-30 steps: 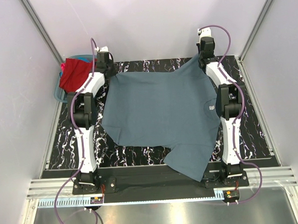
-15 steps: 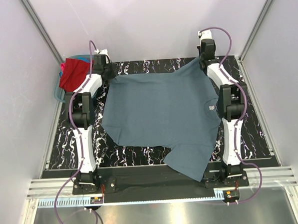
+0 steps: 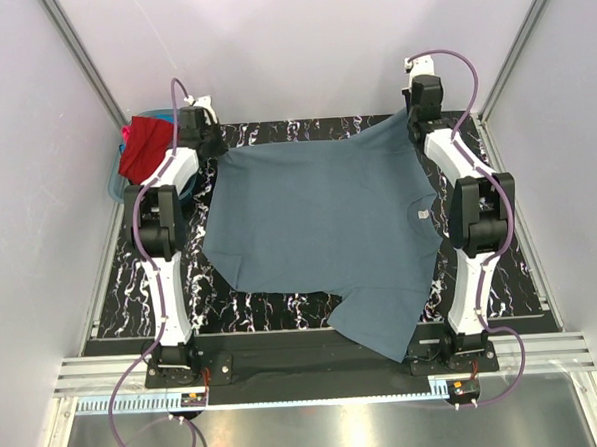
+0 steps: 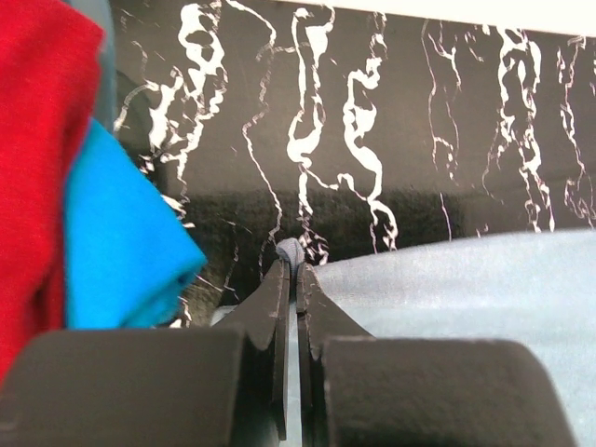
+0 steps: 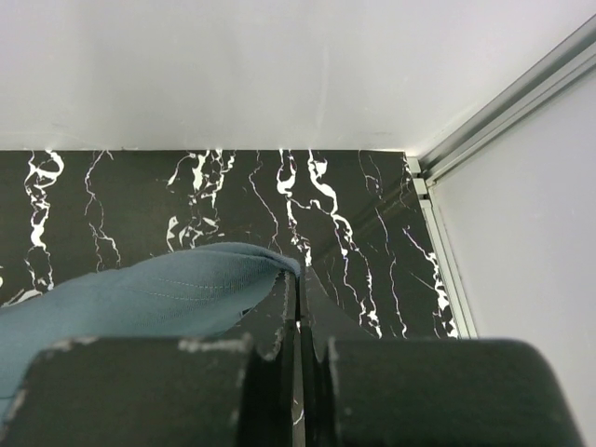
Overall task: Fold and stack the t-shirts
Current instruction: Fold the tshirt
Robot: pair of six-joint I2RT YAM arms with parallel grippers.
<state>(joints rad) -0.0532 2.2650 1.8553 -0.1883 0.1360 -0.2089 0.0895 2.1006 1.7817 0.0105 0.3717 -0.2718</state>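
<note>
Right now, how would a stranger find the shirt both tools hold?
On the marbled table, the grey-blue t-shirt lies spread across its middle, far corners pinched by left tool and right tool. The neighbouring red t-shirt is bunched.

1. A black tabletop (image 3: 283,308) veined with white marbling fills the middle of the enclosure.
2. The back wall (image 3: 300,53) is plain white, and the side walls (image 3: 27,198) are pale and evenly lit.
3. Slanted aluminium posts (image 3: 81,55) mark the rear corners.
4. A ribbed aluminium rail (image 3: 96,376) runs along the near edge, with a shiny metal sheet (image 3: 320,433) below it.
</note>
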